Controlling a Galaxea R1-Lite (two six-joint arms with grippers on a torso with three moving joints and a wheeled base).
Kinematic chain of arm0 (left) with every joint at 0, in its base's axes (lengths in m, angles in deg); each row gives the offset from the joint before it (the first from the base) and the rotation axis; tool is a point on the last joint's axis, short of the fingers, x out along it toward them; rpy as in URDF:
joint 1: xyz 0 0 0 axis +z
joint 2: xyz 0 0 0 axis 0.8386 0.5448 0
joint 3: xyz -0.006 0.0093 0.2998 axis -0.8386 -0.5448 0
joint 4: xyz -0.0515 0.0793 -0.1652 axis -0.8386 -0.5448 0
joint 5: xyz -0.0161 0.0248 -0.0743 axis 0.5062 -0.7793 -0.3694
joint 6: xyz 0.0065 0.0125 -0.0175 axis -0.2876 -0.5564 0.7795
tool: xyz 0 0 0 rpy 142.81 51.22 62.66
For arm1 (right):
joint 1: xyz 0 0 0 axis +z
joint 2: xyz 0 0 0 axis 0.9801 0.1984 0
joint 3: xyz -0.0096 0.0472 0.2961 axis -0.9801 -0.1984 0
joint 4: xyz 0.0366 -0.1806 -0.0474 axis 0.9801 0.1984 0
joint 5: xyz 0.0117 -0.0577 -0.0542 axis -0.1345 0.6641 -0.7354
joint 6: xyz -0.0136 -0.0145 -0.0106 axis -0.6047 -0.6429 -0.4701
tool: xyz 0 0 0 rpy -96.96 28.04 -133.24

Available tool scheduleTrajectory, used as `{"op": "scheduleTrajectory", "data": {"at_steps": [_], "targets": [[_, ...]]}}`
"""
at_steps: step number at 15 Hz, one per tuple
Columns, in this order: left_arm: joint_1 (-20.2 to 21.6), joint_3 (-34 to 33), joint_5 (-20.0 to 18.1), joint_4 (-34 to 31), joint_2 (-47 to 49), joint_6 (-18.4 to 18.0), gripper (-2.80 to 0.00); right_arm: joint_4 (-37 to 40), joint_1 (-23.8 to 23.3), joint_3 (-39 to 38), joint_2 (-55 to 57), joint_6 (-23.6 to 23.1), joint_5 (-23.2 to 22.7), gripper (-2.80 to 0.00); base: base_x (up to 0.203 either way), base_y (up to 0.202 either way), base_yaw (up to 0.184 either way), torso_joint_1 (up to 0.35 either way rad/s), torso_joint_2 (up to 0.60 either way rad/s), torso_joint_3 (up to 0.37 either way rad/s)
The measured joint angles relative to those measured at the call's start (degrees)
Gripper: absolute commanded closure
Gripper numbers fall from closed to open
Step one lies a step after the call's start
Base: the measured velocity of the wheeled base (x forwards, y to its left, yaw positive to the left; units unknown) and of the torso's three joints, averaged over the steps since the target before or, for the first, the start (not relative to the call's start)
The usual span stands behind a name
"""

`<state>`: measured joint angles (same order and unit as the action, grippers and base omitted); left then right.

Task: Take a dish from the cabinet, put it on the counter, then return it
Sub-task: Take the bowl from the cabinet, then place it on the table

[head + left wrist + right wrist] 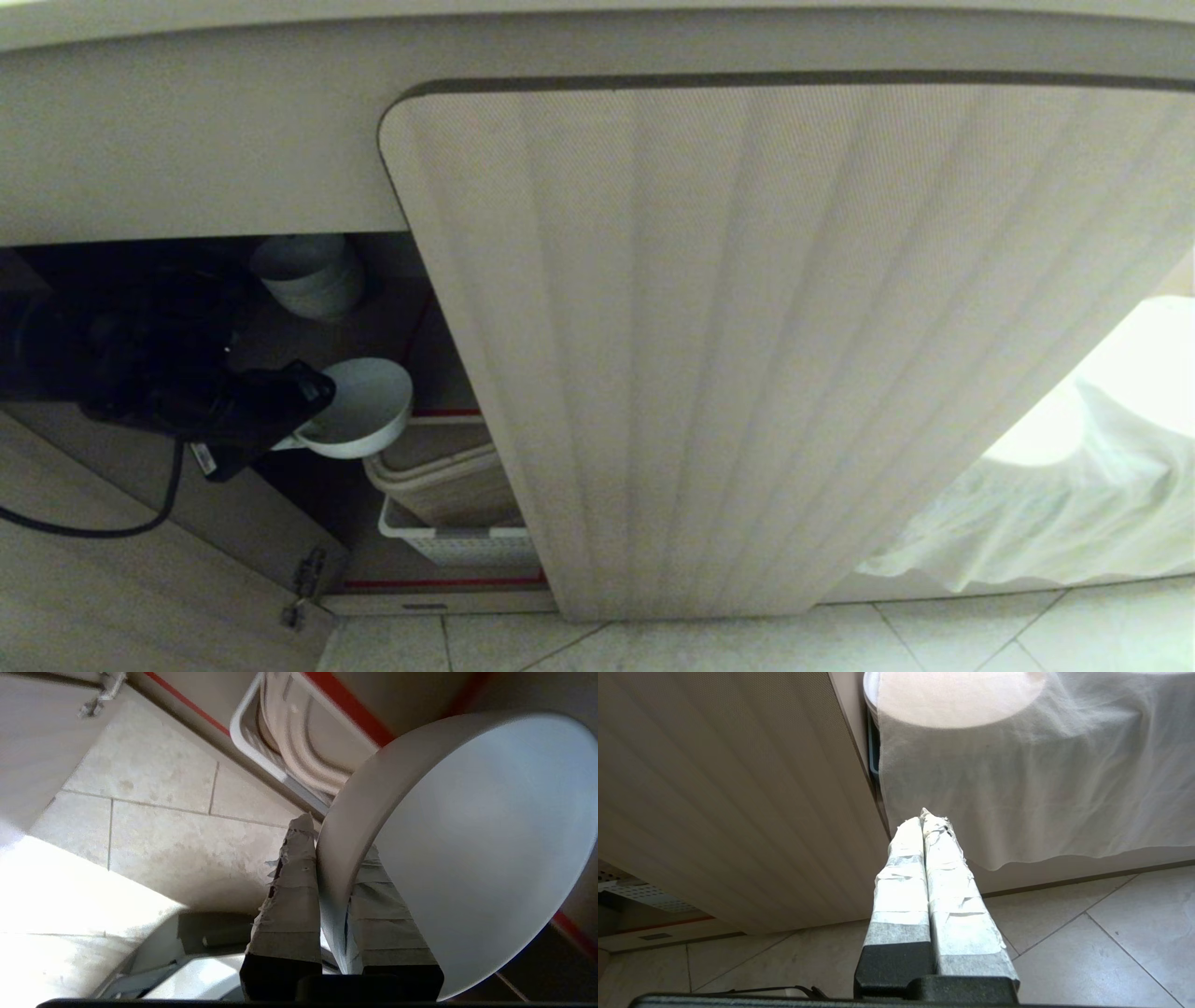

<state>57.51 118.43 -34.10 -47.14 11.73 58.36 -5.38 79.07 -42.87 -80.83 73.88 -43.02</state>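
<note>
dish (472, 844): looked like glazed ceramic, white, smooth and glossy, its rim pinched between the jaws
left gripper (334, 858) fingers (292, 891): wrapped in pale tape, matt, frayed at the edges
right gripper (924, 821) fingers (945, 882): same pale matt tape over black plastic
cabinet door (794, 345): beige, fluted, finely textured, matt
hinge (303, 583): metal
basket (457, 541): white perforated plastic, beyond the left jaws
cloth (1041, 779): white, thin, creased, ahead of the right jaws
floor (163, 830): pale stone-look tiles, mottled

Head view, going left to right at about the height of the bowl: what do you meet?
Left tool → the dish pinched by its rim → fluted cabinet door → draped white cloth.
</note>
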Motion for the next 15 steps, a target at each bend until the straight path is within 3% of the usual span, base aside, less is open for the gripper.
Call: {"op": "scheduleTrajectory", "data": {"at_steps": [15], "targets": [[-0.8, -13.3, -2.2, -0.4, -10.1, 3.2, 0.00, 0.0, 0.0, 0.0, 0.0, 0.0, 0.0, 0.00, 0.000, 0.000, 0.000, 0.000, 0.00, 0.000]]}}
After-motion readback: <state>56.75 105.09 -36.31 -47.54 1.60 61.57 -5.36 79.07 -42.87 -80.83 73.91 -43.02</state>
